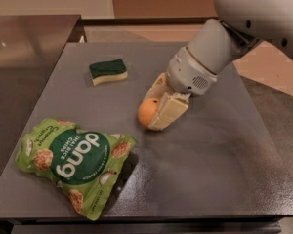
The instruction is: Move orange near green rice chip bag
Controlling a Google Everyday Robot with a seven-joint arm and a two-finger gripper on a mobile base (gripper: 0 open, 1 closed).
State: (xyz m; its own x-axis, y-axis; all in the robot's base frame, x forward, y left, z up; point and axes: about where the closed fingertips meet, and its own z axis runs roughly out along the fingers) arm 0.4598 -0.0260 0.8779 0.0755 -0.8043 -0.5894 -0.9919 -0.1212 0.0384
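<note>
- One small round orange fruit [146, 112] sits near the middle of the flat grey tabletop [215, 155], clasped between the cream fingers of the white two-finger gripper [155, 112], whose arm reaches in from 2 o'clock.
- At 8 o'clock from the fruit, close by, lies a crinkled light-green "dang" rice chip bag [78, 165].
- At 11 o'clock rests a dark green and yellow rectangular sponge [107, 70].

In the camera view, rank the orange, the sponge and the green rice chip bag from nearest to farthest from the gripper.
1. The orange, held in the gripper, mid-table.
2. The sponge, back left, and the green rice chip bag, front left: too close to call.
</note>
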